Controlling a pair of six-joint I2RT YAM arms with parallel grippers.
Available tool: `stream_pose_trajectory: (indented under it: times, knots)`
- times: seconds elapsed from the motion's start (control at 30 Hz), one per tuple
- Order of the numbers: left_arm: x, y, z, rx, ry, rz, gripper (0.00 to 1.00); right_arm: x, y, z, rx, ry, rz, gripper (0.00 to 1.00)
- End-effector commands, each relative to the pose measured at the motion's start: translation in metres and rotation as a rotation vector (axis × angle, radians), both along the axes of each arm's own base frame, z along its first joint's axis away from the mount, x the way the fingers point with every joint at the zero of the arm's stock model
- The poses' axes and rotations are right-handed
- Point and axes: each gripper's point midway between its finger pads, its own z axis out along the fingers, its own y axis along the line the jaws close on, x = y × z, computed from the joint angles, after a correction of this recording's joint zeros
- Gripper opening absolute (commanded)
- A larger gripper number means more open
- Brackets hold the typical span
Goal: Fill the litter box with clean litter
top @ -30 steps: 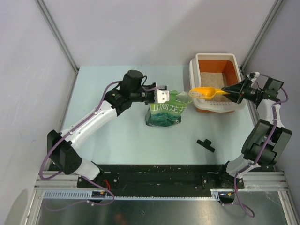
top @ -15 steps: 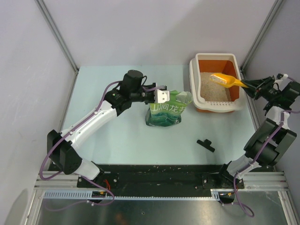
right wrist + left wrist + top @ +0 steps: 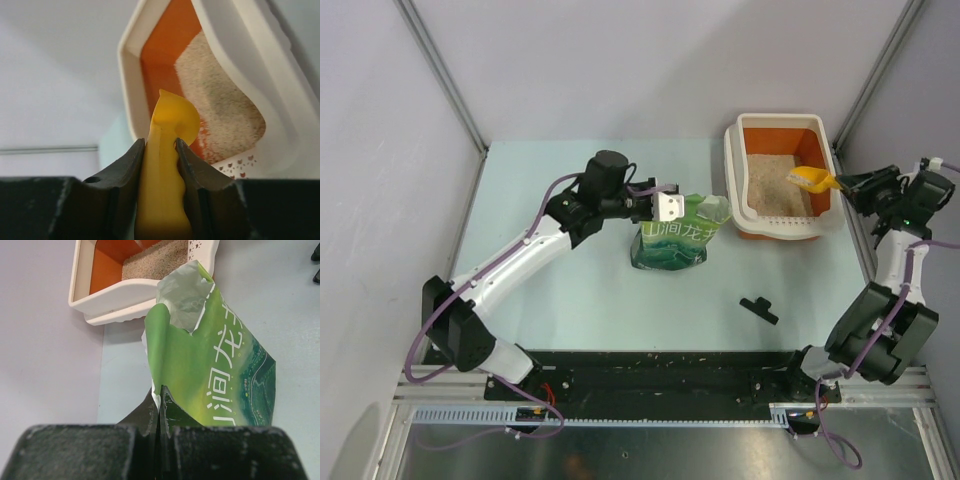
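Top view: a rectangular orange plastic litter box with a wide white rim sits at 1 o'clock on the pale table, and sandy beige clean litter covers its floor. The right gripper grasps a yellow plastic scoop over the box's 3 o'clock wall.

Left wrist view: the left gripper is clenched on a green printed pouch bag, with the box at 11 o'clock.

Right wrist view: 2 fingers clamp the scoop handle, with the litter at 1 o'clock.

Pale green tabletop, plain grey walls L/R & back, metal corner posts, even light
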Motion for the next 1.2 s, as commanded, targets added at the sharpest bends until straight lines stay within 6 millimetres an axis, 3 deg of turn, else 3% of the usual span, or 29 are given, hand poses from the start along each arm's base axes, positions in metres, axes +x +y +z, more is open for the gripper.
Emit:
stream_pose_trajectory:
  times: [0.0,0.13,0.33,0.4,0.5,0.53,0.6,0.73,0.77,0.83,0.87,0.9,0.93,0.97,1.1,1.17]
  knots:
    - [-0.006,-0.010,0.050,-0.112,-0.112,-0.032,0.00,-0.007,-0.011,-0.002,-0.304,0.075,-0.157,0.00]
    - [-0.016,-0.006,0.047,-0.119,-0.093,-0.046,0.00,0.008,-0.009,0.008,-0.386,0.053,-0.199,0.00]
    - [-0.034,0.000,0.045,-0.127,-0.078,-0.065,0.01,0.049,-0.004,0.025,-0.579,0.020,-0.182,0.00]
    - [-0.038,0.004,0.046,-0.132,-0.081,-0.064,0.01,0.054,-0.001,0.033,-0.682,0.002,-0.170,0.00]
    - [-0.043,0.007,0.045,-0.137,-0.074,-0.063,0.01,0.058,0.019,0.042,-0.964,-0.022,-0.061,0.00]
    - [-0.045,0.007,0.043,-0.135,-0.071,-0.069,0.01,0.059,0.034,0.044,-1.101,-0.044,0.020,0.00]
    - [-0.045,0.007,0.041,-0.132,-0.068,-0.070,0.01,0.057,0.039,0.045,-1.212,-0.040,0.054,0.00]
    - [-0.042,0.003,0.041,-0.141,-0.054,-0.070,0.01,0.043,0.051,0.062,-1.325,-0.085,0.134,0.00]
    - [-0.041,0.002,0.042,-0.147,-0.042,-0.065,0.01,0.033,0.060,0.089,-1.312,-0.152,0.138,0.00]
    - [-0.038,-0.001,0.042,-0.151,-0.033,-0.060,0.01,0.014,0.094,0.100,-1.222,-0.234,0.293,0.00]
    - [-0.038,-0.001,0.044,-0.156,-0.031,-0.059,0.01,-0.001,0.110,0.130,-1.185,-0.315,0.328,0.00]
    - [-0.038,-0.002,0.043,-0.156,-0.030,-0.058,0.01,-0.013,0.136,0.141,-1.124,-0.382,0.429,0.00]
    - [-0.036,-0.002,0.042,-0.153,-0.029,-0.054,0.01,-0.028,0.148,0.138,-1.060,-0.364,0.500,0.00]
    - [-0.035,-0.003,0.041,-0.152,-0.029,-0.054,0.01,-0.046,0.171,0.156,-0.992,-0.455,0.599,0.00]
    - [-0.031,-0.005,0.036,-0.141,-0.020,-0.046,0.01,-0.093,0.221,0.153,-0.757,-0.476,0.849,0.00]
    - [-0.030,-0.006,0.035,-0.143,-0.017,-0.047,0.01,-0.104,0.233,0.143,-0.739,-0.462,0.914,0.00]
